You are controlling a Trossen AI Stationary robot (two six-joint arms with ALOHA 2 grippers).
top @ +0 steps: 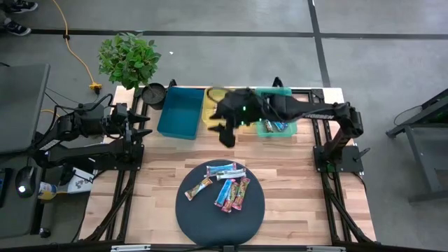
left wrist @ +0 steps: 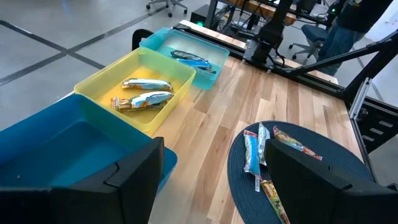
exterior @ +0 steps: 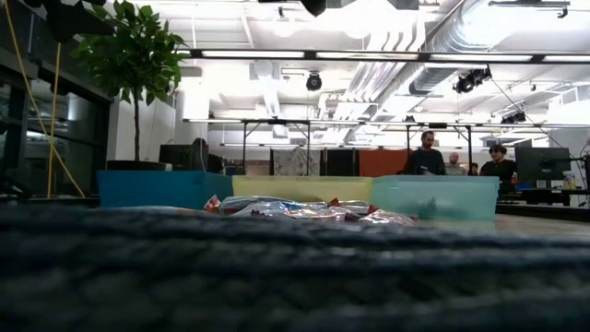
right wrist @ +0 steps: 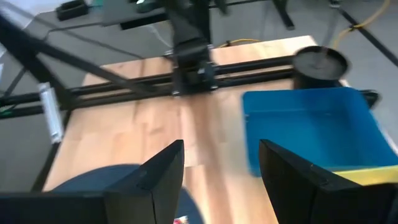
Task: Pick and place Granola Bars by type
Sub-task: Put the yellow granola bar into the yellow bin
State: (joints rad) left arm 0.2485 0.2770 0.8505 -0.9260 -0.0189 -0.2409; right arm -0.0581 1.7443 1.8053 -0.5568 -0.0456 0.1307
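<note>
Several granola bars [top: 225, 185] in blue, silver-white and pink-red wrappers lie flat on a dark round mat [top: 189, 217] near the table's near edge. They also show in the low view as bars [exterior: 304, 210] and in the left wrist view as bars [left wrist: 256, 152]. Two silver bars [left wrist: 146, 93] lie in the yellow bin [left wrist: 99, 84], and blue bars [left wrist: 193, 60] lie in the teal bin [left wrist: 214, 68]. My right gripper [top: 227, 134] hangs open above the table by the yellow bin, holding nothing [right wrist: 221, 152]. My left gripper [top: 143, 124] waits open at the left side [left wrist: 214, 149].
Three bins stand in a row along the far edge: blue bin [top: 180, 112], yellow bin [top: 210, 98] partly hidden by my right arm, teal bin [top: 280, 94]. A black round pot [top: 154, 93] and a plant [top: 128, 59] sit at the far left corner. People stand in the room behind [exterior: 426, 155].
</note>
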